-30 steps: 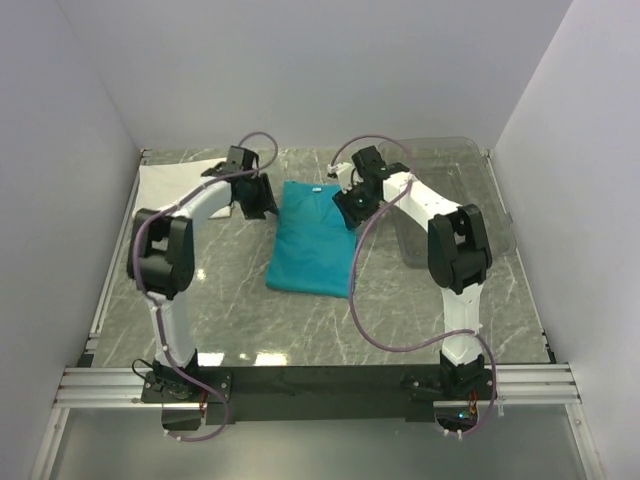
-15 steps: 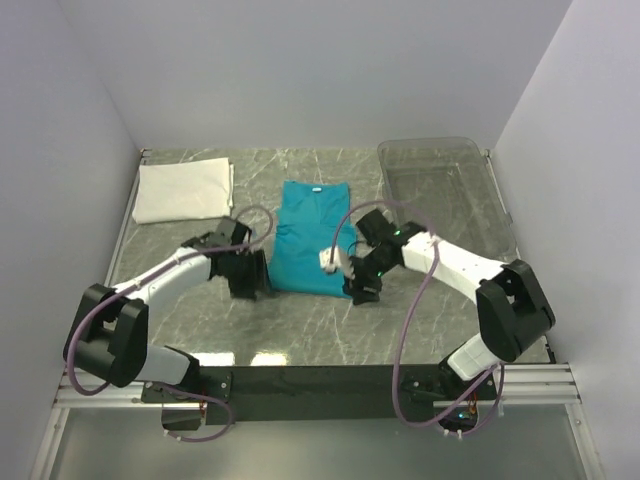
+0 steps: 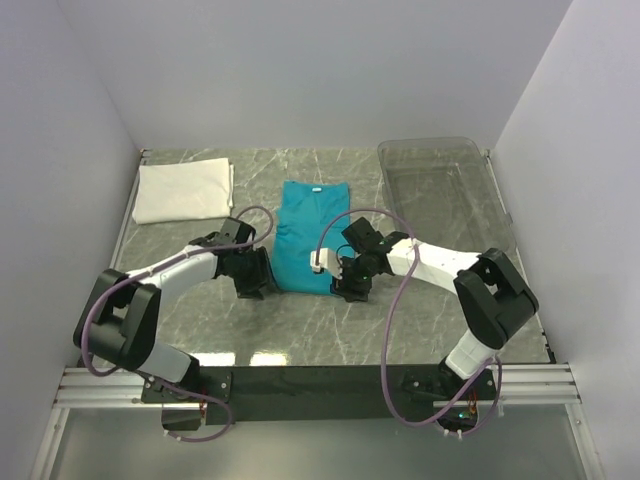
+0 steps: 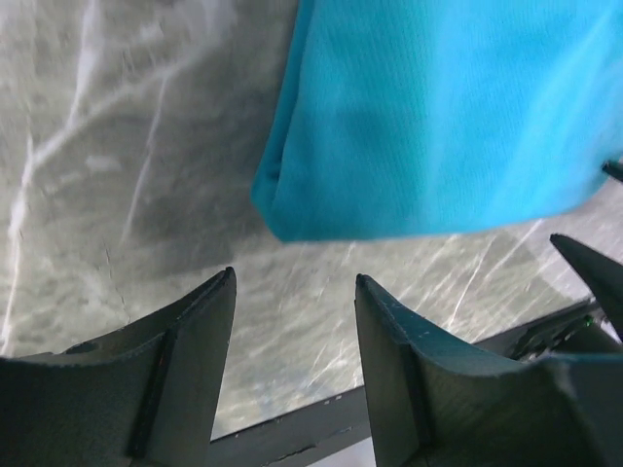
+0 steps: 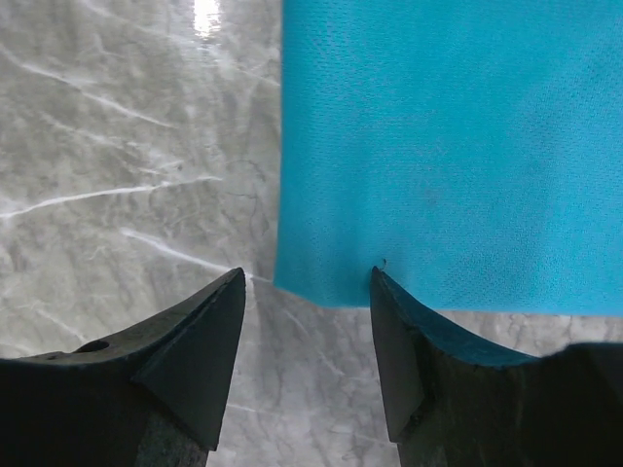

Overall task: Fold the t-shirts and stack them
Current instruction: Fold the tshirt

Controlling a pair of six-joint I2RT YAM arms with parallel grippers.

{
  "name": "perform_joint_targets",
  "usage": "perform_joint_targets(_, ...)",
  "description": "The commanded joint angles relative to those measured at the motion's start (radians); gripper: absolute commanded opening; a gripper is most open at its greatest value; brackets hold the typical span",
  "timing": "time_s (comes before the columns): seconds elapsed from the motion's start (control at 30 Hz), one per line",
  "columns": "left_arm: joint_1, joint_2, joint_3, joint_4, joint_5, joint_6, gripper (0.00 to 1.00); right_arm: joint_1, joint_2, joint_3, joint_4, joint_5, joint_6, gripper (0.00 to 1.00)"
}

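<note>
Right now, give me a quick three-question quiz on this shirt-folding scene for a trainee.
1. True or false: the white t-shirt lies outside the clear bin.
2. The left gripper and right gripper sit at which end of the teal t-shirt? A near hem, B neck, C sleeves.
3. Fill in: both grippers' jaws are ___.
Key: 1 true; 2 A; 3 open.

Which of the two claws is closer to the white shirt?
Left. The left gripper is at the near-left corner of the teal shirt, on the same side as the white shirt; the right gripper is at the near-right corner, farther off.
</note>
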Motion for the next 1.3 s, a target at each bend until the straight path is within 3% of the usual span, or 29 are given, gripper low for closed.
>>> perform_joint_targets(0.0, 0.001, 0.031, 0.052, 0.028, -0.037, -0.024, 0.58, 0.017, 0.024, 0.017, 0.048, 0.03, 0.038, 0.61)
perform_joint_targets(0.23, 0.005, 0.106, 0.095, 0.023, -0.094, -0.06, 0.57, 0.032, 0.042, 0.001, 0.071, 0.05, 0.058, 0.56)
perform_joint_targets(0.43, 0.011, 0.139, 0.075, 0.056, -0.091, -0.086, 0.45, 0.031, 0.056, 0.006, 0.069, 0.061, 0.068, 0.46)
perform_joint_targets(0.53, 0.011, 0.162, 0.061, 0.075, -0.086, -0.09, 0.37, 0.031, 0.067, 0.014, 0.063, 0.061, 0.071, 0.38)
perform_joint_targets(0.6, 0.011, 0.175, 0.053, 0.089, -0.085, -0.093, 0.24, 0.031, 0.07, 0.017, 0.06, 0.061, 0.07, 0.34)
perform_joint_targets(0.73, 0.011, 0.174, 0.033, 0.115, -0.089, -0.093, 0.12, 0.031, 0.068, 0.014, 0.059, 0.054, 0.065, 0.21)
perform_joint_targets(0.83, 0.012, 0.163, 0.029, 0.126, -0.085, -0.08, 0.01, 0.031, 0.067, 0.012, 0.057, 0.042, 0.067, 0.06)
perform_joint_targets(0.93, 0.011, 0.146, 0.02, 0.14, -0.056, -0.076, 0.01, 0.031, 0.059, 0.018, 0.042, 0.013, 0.065, 0.0)
perform_joint_targets(1.13, 0.01, 0.01, -0.031, 0.119, 0.032, -0.1, 0.01, 0.027, 0.009, 0.061, -0.153, -0.119, -0.031, 0.0)
perform_joint_targets(1.27, 0.01, -0.113, -0.101, 0.056, 0.107, -0.132, 0.01, 0.029, -0.07, 0.031, -0.196, -0.186, -0.036, 0.0)
